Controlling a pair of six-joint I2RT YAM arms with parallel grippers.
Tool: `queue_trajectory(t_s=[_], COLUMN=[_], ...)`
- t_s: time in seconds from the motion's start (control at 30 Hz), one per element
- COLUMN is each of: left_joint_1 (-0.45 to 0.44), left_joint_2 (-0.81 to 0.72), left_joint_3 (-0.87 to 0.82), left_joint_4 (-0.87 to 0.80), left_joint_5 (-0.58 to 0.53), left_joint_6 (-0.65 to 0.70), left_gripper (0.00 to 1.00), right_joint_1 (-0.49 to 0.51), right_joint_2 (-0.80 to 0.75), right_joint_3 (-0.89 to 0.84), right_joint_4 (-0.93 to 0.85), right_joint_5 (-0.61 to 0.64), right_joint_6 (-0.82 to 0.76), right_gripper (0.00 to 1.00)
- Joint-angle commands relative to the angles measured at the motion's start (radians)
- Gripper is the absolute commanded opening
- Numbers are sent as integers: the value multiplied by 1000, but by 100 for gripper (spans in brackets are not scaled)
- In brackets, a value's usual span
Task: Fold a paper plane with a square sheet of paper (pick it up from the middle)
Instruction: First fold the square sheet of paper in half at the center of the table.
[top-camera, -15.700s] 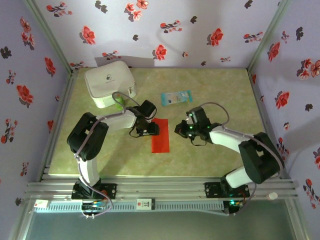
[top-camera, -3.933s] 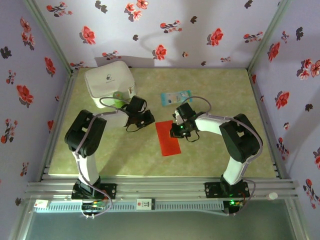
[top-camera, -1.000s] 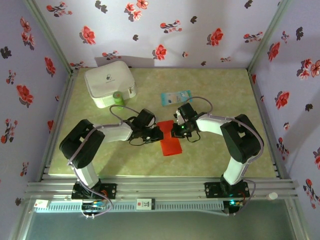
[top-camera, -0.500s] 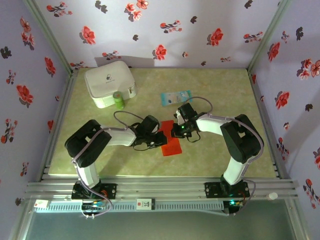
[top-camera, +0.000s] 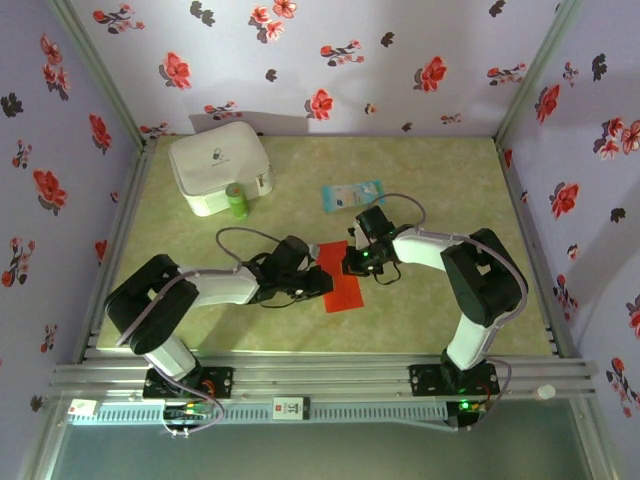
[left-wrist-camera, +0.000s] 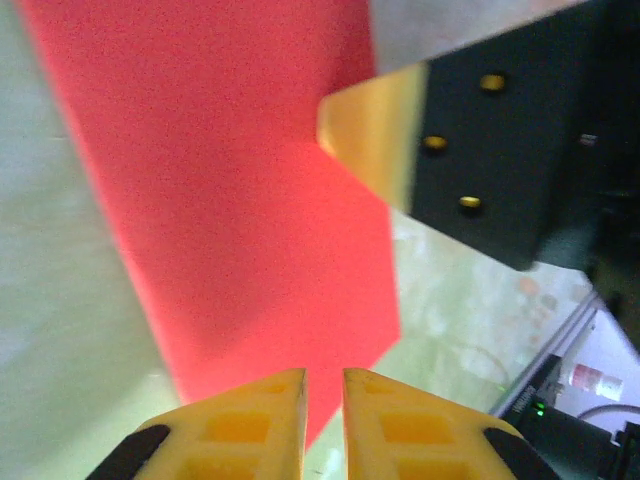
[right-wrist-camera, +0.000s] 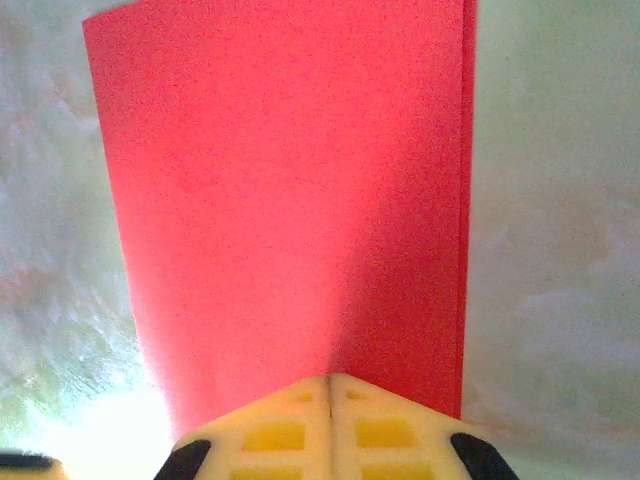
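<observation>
The square sheet of paper (top-camera: 342, 288) is bright red and lies folded into a long rectangle on the green table, mid-scene. My left gripper (top-camera: 320, 281) is low at its left long edge. In the left wrist view its tips (left-wrist-camera: 323, 375) stand a narrow slit apart over the sheet (left-wrist-camera: 230, 180), with nothing pinched between them. My right gripper (top-camera: 349, 264) is shut, its tips (right-wrist-camera: 330, 378) set down on the paper (right-wrist-camera: 290, 200) near its far end. That same right fingertip (left-wrist-camera: 372, 140) presses on the paper in the left wrist view.
A white boxy case (top-camera: 218, 167) sits at the back left with a small green bottle (top-camera: 237, 201) beside it. A pale blue packet (top-camera: 352, 195) lies just behind the right gripper. Flowered walls close in the table (top-camera: 450, 200) on three sides.
The left arm has swung nearer along the paper's left edge. The raised red flap seen a second ago now lies flat. The left jaws have closed partway. The right gripper has moved down.
</observation>
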Motion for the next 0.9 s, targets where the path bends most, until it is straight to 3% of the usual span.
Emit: queue_trajectory(t_s=[0.0,0.47,0.87], left_joint_1=[-20,-97,-95], left_joint_2=[-12,84,-116], left_joint_3=[30,-68,-60], left_joint_4=[-20,-7,-102], left_joint_5=[0,-4,-21], left_joint_6=[-11,-24,40], left_gripper=[17,16,17], right_joint_1=[-16,-16,-16], right_joint_2=[24,14,-44], right_joint_3=[-33,-34,3], right_joint_4=[-107,-112,-88], right_joint_5=[107,100,11], right_joint_6=[17,25,42], right_gripper=[0,0,5])
